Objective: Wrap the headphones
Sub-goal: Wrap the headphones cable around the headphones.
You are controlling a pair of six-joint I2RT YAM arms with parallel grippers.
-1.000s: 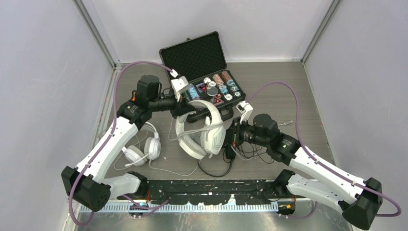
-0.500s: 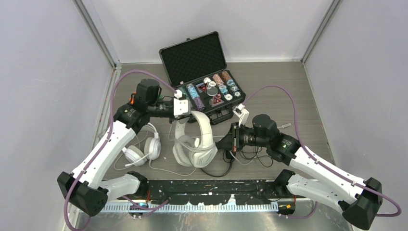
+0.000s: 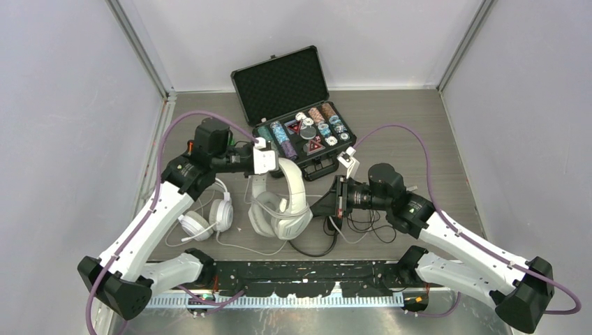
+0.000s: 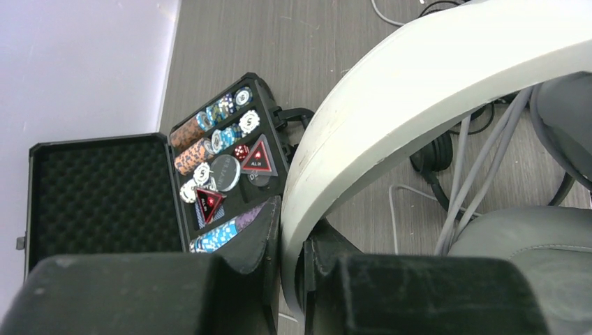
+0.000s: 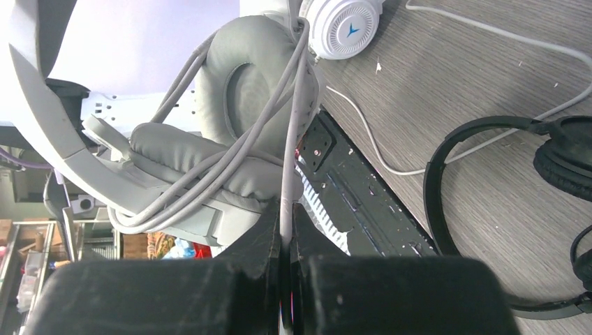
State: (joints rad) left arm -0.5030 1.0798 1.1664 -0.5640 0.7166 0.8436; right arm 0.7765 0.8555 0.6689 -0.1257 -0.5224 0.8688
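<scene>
Between the left gripper's closed jaws sits the headband of the grey headphones. The right gripper, just below the ear cups, pinches their cord, already looped around them. The black headphones and white headphones nearby lie unwrapped.

**Big headset turns and slides left**

Over the last second the left gripper has turned while staying in about the same place. It has carried the white-grey headphones with it by the headband, so they now sit further left and nearer. The right gripper, pinching the cord, has followed them toward the near side. The left arm's elbow has swung toward the near-left corner. Most of this happened early, with only slight settling since.
</scene>
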